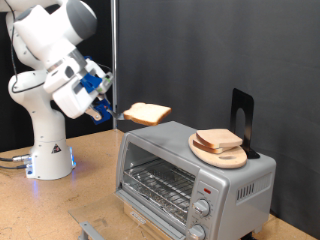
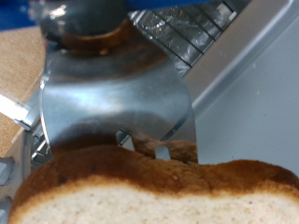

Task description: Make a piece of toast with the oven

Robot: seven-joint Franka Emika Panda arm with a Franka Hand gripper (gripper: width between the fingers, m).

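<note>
My gripper [image 1: 119, 112] is shut on a metal spatula carrying the piece of toast [image 1: 148, 113], a pale slice with a brown crust. It holds the slice roughly level in the air, above the top corner of the oven on the exterior view's left. The silver-grey oven [image 1: 238, 190] stands on the wooden table, its wire rack [image 1: 158, 184] showing in the front opening and two knobs at the lower right. In the wrist view the toast [image 2: 149, 191] fills the near edge, with the oven's rack [image 2: 187, 33] beyond it. My fingers do not show clearly there.
A round wooden board with stacked bread slices [image 1: 220, 144] lies on the oven's top, beside a black upright stand [image 1: 242, 110]. The robot's white base [image 1: 48, 150] stands on the table at the exterior view's left. A black curtain hangs behind.
</note>
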